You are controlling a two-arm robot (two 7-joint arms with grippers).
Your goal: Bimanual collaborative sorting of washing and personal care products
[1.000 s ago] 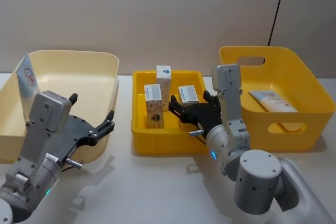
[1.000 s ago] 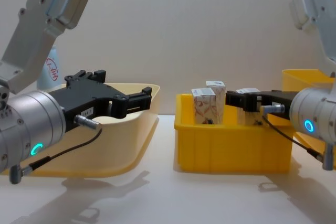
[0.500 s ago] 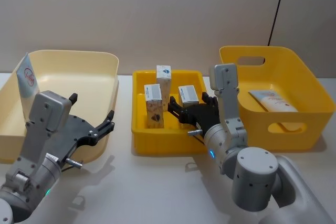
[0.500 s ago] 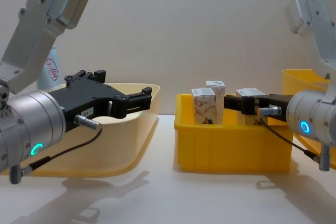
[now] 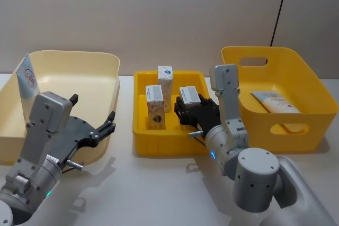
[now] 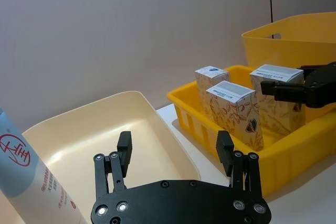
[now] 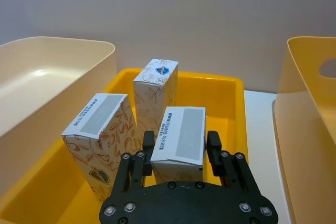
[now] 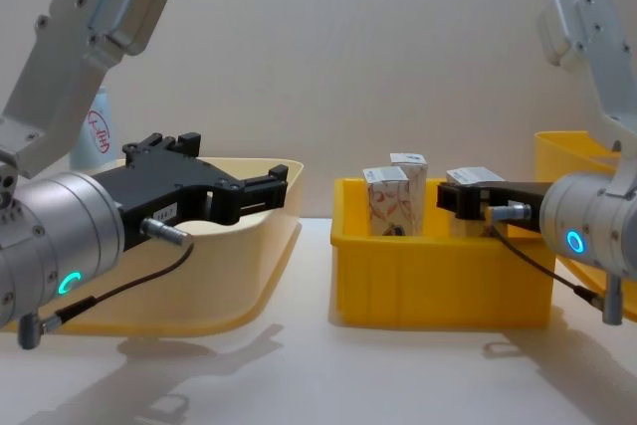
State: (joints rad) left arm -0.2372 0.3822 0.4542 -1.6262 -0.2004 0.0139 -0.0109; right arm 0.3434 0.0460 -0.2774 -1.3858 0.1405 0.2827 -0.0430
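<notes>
The right gripper (image 7: 179,153) has partly closed over the small yellow tray (image 5: 142,144), and now its fingers straddle the nearest carton (image 7: 178,142), one on each flank, close against it but not visibly pinching. That carton stands upright, dead ahead between the jaws. The left gripper (image 6: 174,151) hangs spread by the cream bin (image 5: 100,64), farther off.

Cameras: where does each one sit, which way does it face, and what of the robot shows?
Head view: high, looking down at the cream bin, small yellow tray and yellow basket; both arms show.
Chest view: low, across the table; left tool and right tool.
Left wrist view: behind its open tool, toward the cartons.
Right wrist view: behind its tool, closing around one carton.
All share the tray's cartons.
</notes>
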